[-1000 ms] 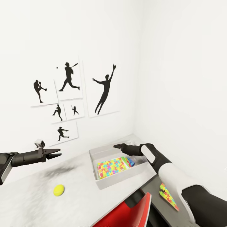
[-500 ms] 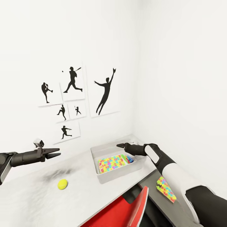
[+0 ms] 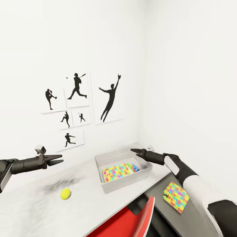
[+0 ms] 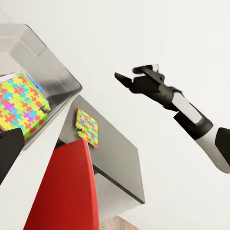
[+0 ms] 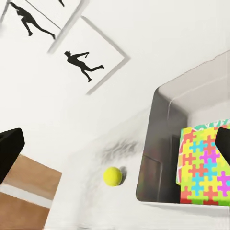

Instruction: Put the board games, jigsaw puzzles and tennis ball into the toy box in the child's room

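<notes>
The light-grey toy box (image 3: 113, 188) stands on the white table (image 3: 36, 210) near the corner. Inside it lie one jigsaw puzzle (image 3: 116, 172) and a teal-blue board game (image 3: 134, 167). A second jigsaw puzzle (image 3: 176, 196) lies flat on the lower dark-grey section (image 3: 158, 192). The tennis ball (image 3: 65, 194) rests on the table left of the box. My right gripper (image 3: 135, 151) hovers open and empty over the box's far right corner. Well above the table, up and left of the ball, my left gripper (image 3: 58, 159) is open and empty. The bed is out of view.
A red chair (image 3: 131, 220) is pushed in at the table's front, between the box and the dark-grey section. White walls meet in a corner right behind the toy box. Black silhouette pictures (image 3: 110, 98) hang on the wall behind the table.
The head camera has turned, shifting the whole scene. My right arm has drawn back to the right, uncovering the whole puzzle on the dark-grey section. The left arm holds still.
</notes>
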Controlling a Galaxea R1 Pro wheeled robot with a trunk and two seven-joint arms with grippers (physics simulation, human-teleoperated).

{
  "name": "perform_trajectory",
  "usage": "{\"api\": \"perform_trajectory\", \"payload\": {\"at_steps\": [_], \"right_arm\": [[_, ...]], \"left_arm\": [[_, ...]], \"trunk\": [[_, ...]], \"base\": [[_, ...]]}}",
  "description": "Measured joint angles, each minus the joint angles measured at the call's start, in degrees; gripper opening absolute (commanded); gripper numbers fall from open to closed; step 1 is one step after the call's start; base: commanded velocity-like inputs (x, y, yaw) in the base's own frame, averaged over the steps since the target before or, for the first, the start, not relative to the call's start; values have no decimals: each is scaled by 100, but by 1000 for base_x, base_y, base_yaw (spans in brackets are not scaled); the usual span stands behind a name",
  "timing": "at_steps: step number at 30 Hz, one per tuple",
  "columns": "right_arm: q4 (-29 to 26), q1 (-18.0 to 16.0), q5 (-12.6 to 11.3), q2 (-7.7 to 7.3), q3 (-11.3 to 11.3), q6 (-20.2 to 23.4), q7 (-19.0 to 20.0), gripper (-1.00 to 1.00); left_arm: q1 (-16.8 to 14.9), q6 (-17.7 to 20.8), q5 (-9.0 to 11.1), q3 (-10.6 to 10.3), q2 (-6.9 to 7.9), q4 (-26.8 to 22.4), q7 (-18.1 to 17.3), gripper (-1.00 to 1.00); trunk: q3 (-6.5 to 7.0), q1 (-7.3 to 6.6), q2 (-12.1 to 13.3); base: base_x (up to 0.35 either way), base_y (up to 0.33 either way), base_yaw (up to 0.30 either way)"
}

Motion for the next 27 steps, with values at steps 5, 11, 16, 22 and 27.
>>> {"api": "perform_trajectory", "payload": {"at_steps": [5, 11, 16, 22, 27], "right_arm": [[-766, 657, 38, -149, -4, -49, 572, 100], [-1950, 1607, 4, -598, -14, -40, 736, 100], [-2243, 1777, -4, -693, -10, -38, 755, 100], [-2310, 1802, -5, -651, -12, -47, 744, 100], [-2324, 1800, -6, -649, -53, -55, 744, 100]], "left_arm": [[0, 0, 1, 0, 0, 0, 0, 100], [0, 0, 5, 0, 0, -4, 0, 100], [0, 0, 7, 1, 0, -12, 0, 100], [0, 0, 1, 0, 0, -14, 0, 100], [0, 0, 0, 0, 0, -16, 0, 100]], "trunk": [[47, 0, 0], [98, 0, 0], [109, 3, 1], [110, 1, 1], [110, 0, 1]], "base": [[0, 0, 0], [0, 0, 0], [-87, 0, 0], [-152, 0, 0], [-16, 0, 0]]}}
